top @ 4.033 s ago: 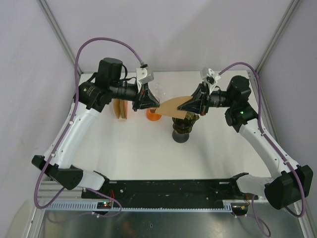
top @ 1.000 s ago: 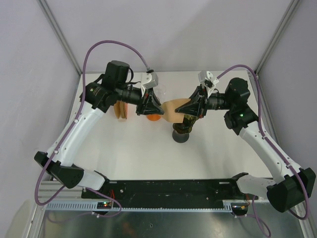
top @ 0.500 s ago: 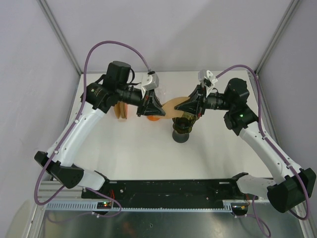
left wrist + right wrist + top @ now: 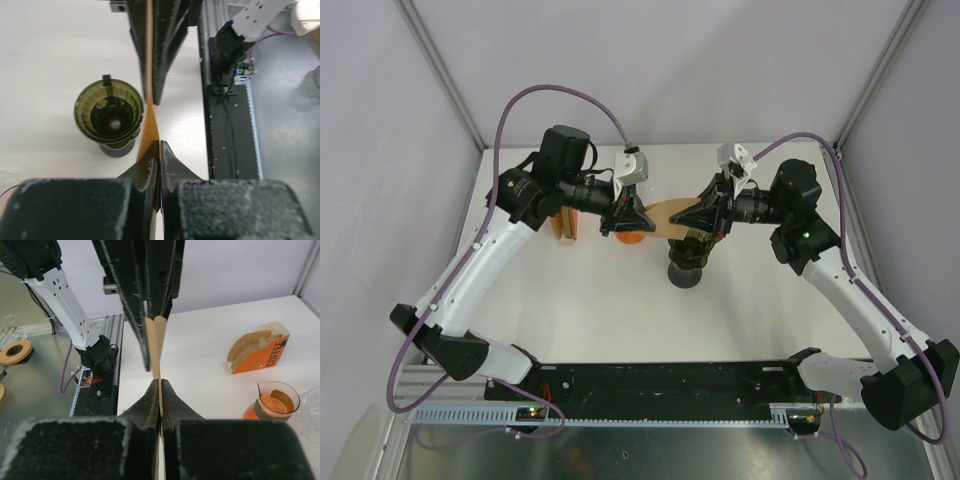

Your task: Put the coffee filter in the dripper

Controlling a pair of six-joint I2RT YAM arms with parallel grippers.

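Note:
A tan paper coffee filter (image 4: pixel 665 217) hangs in the air between my two grippers, just left of and above the dark green dripper (image 4: pixel 688 250). My left gripper (image 4: pixel 638 222) is shut on the filter's left edge. My right gripper (image 4: pixel 694 217) is shut on its right edge. In the left wrist view the filter (image 4: pixel 149 100) runs edge-on from my fingertips (image 4: pixel 160 148) to the other gripper, with the dripper (image 4: pixel 109 111) open-mouthed to its left. In the right wrist view the filter (image 4: pixel 156 347) is edge-on between my gripper (image 4: pixel 159 385) and the left one.
An orange box of coffee filters (image 4: pixel 565 220) stands at the back left, also in the right wrist view (image 4: pixel 258 354). A glass carafe with orange liquid (image 4: pixel 630 236) sits under the left gripper, also in the right wrist view (image 4: pixel 276 400). The black base rail (image 4: pixel 670 385) lies along the near edge.
Both grippers have closed in toward each other, holding the filter between them, so less of it shows. The left gripper moved right, the right gripper slightly left.

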